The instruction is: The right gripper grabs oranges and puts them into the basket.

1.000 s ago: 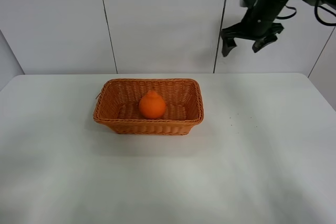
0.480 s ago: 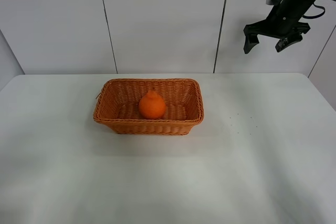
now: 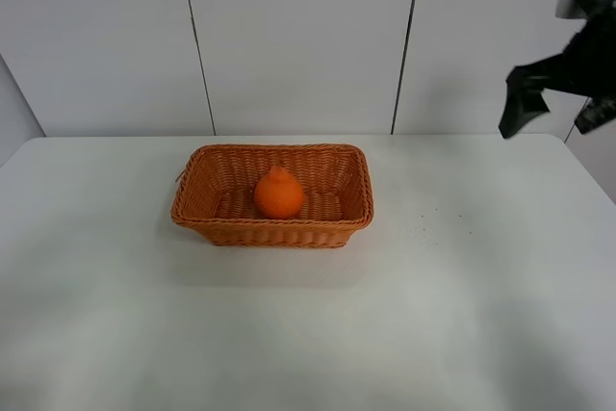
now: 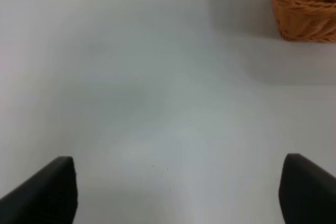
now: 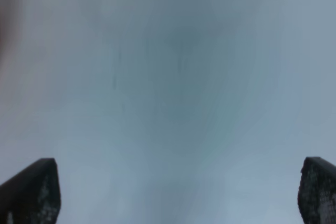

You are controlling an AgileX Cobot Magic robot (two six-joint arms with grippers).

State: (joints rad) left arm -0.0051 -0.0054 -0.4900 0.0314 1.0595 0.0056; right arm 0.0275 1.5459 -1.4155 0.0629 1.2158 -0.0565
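Observation:
The orange point(image 3: 279, 193) sits inside the woven wicker basket point(image 3: 207, 214) at the middle of the white table. My right gripper point(image 3: 556, 120) is open and empty, high above the table's far right edge, well away from the basket. In the right wrist view its fingertips point(image 5: 31, 190) frame a blurred pale surface. My left gripper point(image 4: 176, 190) is open and empty over bare table; a corner of the basket point(image 4: 302, 11) shows in the left wrist view. The left arm is out of the exterior high view.
White wall panels point(image 3: 298, 36) stand behind the table. The white table point(image 3: 433, 315) spreads around the basket on all sides.
My right gripper has moved to the right and slightly higher, away from the basket, staying open. The orange and the basket have not moved.

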